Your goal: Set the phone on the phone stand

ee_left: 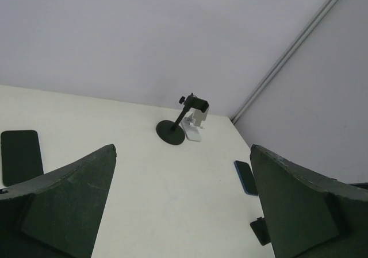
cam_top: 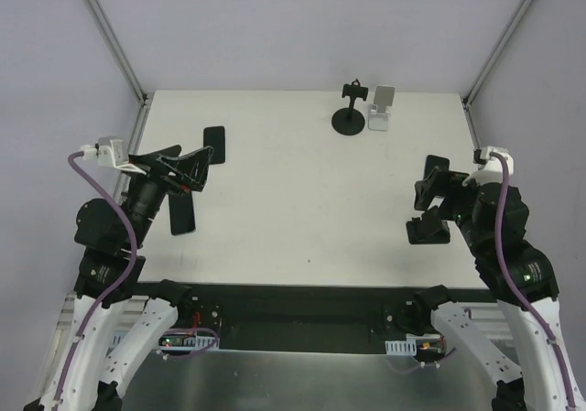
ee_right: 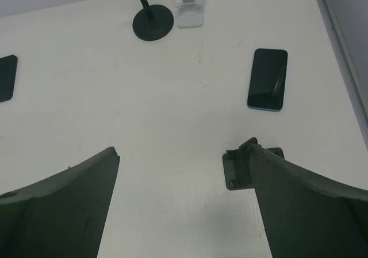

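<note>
L end effector (ee_left: 182,147): mine, raised over left side of counter (cam_top: 302,219), jaws spread wide, nothing held.
R end effector (ee_right: 183,149): mine, right side, jaws also spread wide, nothing held.
Near-left phone (cam_top: 183,215): flat on counter, partly under my L arm.
Small black block (ee_right: 237,170): on counter just by my R finger, partly hidden; can't tell what it is.
Right phone (ee_right: 268,79): flat, dark face up, beyond block, near counter's right edge.
Far-left phone (ee_left: 21,156): flat, dark, ahead-left of L end effector.
Black stand (ee_left: 172,133): round base, upright post w/ clamp head, by far edge.
White stand (ee_right: 188,11): just right of Black stand; all 3 phones well apart from both.
</note>
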{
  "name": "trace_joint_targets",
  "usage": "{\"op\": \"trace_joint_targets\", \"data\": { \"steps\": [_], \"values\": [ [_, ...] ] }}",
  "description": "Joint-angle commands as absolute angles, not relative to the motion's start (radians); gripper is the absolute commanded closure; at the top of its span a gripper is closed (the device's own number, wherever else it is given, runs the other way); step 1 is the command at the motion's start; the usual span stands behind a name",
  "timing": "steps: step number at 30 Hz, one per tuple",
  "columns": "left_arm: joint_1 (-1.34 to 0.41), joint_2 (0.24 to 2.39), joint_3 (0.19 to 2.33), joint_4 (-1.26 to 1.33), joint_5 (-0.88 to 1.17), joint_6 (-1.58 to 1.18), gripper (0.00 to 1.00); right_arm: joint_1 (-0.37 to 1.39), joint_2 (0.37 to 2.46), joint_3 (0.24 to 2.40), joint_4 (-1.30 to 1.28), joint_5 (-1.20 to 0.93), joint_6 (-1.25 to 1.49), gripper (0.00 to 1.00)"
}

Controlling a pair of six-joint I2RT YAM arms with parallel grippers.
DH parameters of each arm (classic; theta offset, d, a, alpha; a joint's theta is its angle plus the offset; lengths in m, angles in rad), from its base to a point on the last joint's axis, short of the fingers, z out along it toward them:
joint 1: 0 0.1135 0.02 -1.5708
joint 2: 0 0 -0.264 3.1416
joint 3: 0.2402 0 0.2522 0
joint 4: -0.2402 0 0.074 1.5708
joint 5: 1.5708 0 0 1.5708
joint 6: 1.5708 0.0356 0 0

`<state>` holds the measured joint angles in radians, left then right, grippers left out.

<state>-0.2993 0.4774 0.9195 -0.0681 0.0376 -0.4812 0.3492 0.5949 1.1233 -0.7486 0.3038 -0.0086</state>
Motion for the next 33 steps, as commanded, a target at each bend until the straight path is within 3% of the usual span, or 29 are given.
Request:
{"op": "trace_joint_targets", "data": {
  "steps": [1, 8, 11, 14, 17, 23, 32, 33],
  "values": [
    [-0.295, 0.572, 0.942, -0.052, 0.109, -0.462, 0.01, 0.344, 0.641, 1.079, -0.732, 0.171, 0.028, 0.04],
    [-0.295, 0.976, 1.17, -0.055, 0.1, -0.57, 0.01, 0.344, 0.774, 0.974, -0.735, -0.038, 0.164, 0.04],
    [-0.295, 1.086, 1.259, -0.003, 0.055, -0.65, 0.01, 0.344, 0.814, 0.962, -0.817, 0.078, 0.269, 0.04],
    [-0.295, 1.162, 1.299, 0.106, 0.168, -0.64, 0.02, 0.324, 0.807, 0.934, -0.897, 0.218, 0.349, 0.04],
    [-0.295, 1.189, 1.238, 0.228, 0.336, -0.604, 0.06, 0.217, 0.747, 0.864, -0.926, 0.261, 0.4, 0.04],
    [-0.295, 1.19, 1.059, 0.307, 0.304, -0.598, 0.06, 0.009, 0.758, 0.827, -0.884, 0.245, 0.489, 0.04],
    [-0.295, 1.293, 1.164, 0.295, 0.632, -0.529, 0.08, -0.041, 0.926, 0.79, -0.657, 0.301, 0.364, 0.01],
    [-0.295, 1.293, 1.167, 0.293, 0.664, -0.526, 0.08, -0.054, 0.93, 0.77, -0.632, 0.296, 0.348, 0.05]
  ]
}}
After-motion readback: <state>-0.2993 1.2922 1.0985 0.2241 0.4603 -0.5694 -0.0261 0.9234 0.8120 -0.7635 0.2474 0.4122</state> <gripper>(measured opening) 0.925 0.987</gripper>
